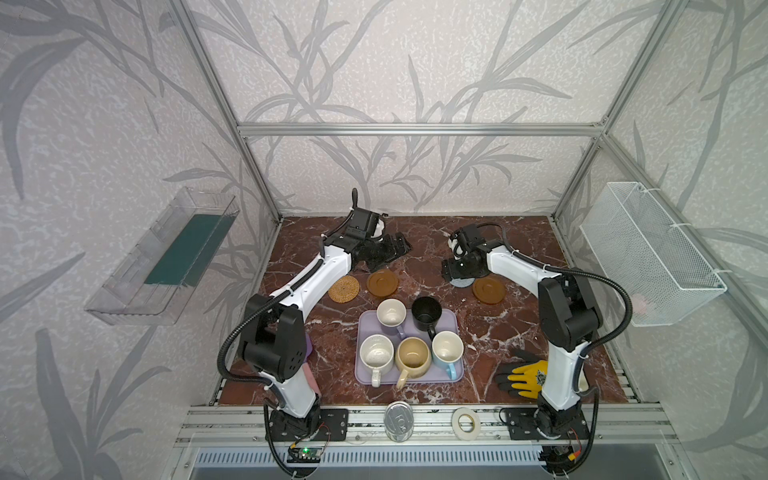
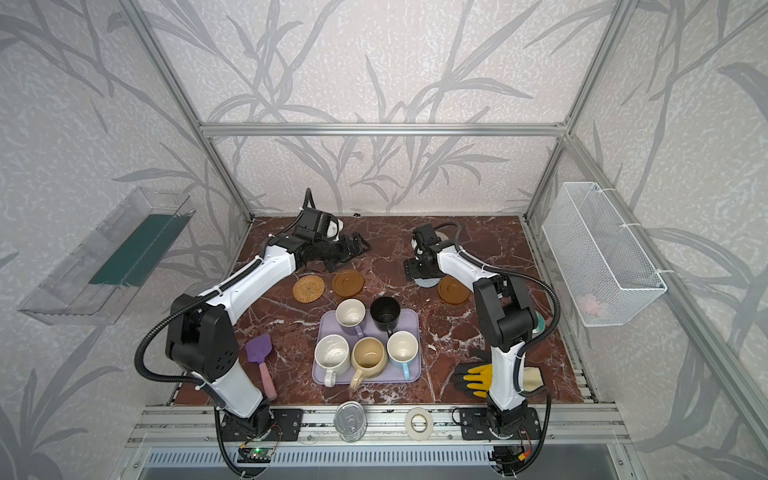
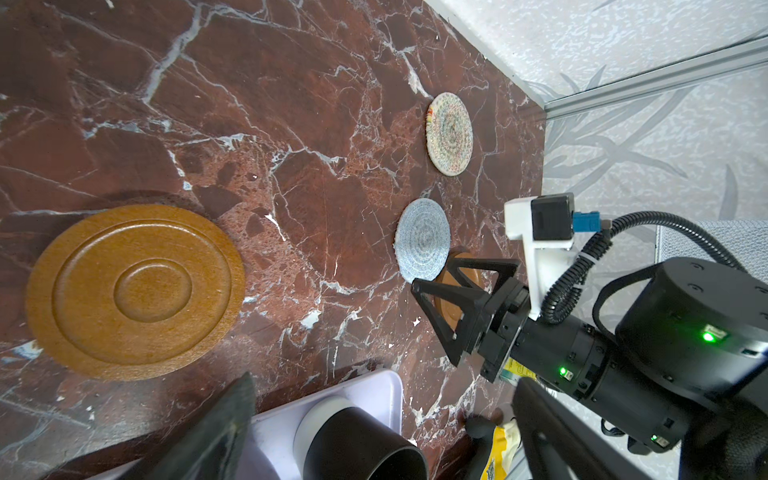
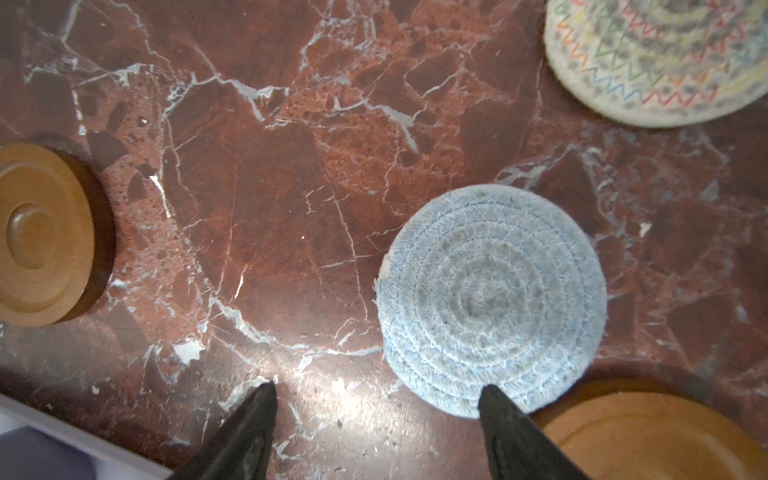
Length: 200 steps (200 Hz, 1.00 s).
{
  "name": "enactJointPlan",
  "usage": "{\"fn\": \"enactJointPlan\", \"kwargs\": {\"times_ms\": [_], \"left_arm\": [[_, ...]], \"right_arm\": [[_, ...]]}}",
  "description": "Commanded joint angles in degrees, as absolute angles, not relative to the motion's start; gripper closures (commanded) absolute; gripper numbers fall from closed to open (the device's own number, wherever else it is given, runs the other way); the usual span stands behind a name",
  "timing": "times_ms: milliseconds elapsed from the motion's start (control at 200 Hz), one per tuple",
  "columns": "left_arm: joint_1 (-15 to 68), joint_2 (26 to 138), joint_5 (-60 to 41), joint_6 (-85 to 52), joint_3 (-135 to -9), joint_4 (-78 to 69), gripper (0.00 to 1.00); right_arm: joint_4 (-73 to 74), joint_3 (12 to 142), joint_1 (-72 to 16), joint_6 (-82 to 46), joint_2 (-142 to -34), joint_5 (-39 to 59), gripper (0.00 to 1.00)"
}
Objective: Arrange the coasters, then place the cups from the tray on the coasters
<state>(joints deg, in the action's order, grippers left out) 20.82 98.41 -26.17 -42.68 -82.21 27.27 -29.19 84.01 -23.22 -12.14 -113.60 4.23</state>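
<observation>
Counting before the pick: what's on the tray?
On the tray, all upright: lavender cup, black cup, speckled white cup, beige-yellow cup, light blue cup. Tray floor under them is covered.

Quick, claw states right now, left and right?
Left claw: open, holding nothing.
Right claw: open, holding nothing, at the edge of the grey-blue braided coaster.

Nothing written can be read anywhere: no text, brand or number. The silver can lid (image 1: 398,419) on the front rail has raised marks that are too blurred to make out (letters or only a pull tab, I cannot tell). The yellow glove (image 1: 525,374) on the desk (image 1: 419,249) bears a dark emblem, illegible in both top views.
</observation>
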Motion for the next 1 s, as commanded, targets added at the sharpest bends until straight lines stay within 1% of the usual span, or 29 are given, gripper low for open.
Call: {"fn": "enactJointPlan", "kwargs": {"times_ms": [0,140,290,500,570,620,805,850,995], "left_arm": [[21.16,99.67,-27.11,-43.24,-81.56,26.28,0.01],[21.14,100.50,-27.92,-43.17,-81.72,26.19,0.01],[22.41,101.07,-20.69,-39.08,-85.10,33.36,0.01],[22.59,101.45,-20.17,-38.21,-85.25,34.64,0.01],[24.11,100.72,-13.82,-36.11,-86.35,36.80,0.01],[24.94,100.31,-11.38,-35.00,-87.06,37.47,0.01],[25.03,100.45,-12.34,-35.38,-86.87,36.54,0.01],[25.03,100.62,-13.07,-35.54,-86.68,36.41,0.01],[24.91,100.72,-13.49,-36.04,-85.81,35.54,0.01]], "right_arm": [[-31.26,86.84,-22.94,-10.40,-115.16,1.59,0.28],[-34.37,89.87,-22.94,-9.58,-118.39,0.99,0.30],[-34.82,90.85,-22.94,-8.74,-120.34,2.02,0.30],[-36.58,92.67,-23.09,-8.09,-122.90,4.12,0.29],[-36.90,92.99,-23.69,-7.11,-123.44,5.23,0.29],[-37.13,93.21,-24.17,-6.86,-123.78,5.33,0.29],[-39.28,95.88,-25.81,-7.09,-126.07,7.15,0.31],[-39.20,96.20,-26.41,-6.96,-126.27,7.47,0.33],[-40.13,96.95,-28.65,-7.01,-127.04,6.50,0.36]]}}
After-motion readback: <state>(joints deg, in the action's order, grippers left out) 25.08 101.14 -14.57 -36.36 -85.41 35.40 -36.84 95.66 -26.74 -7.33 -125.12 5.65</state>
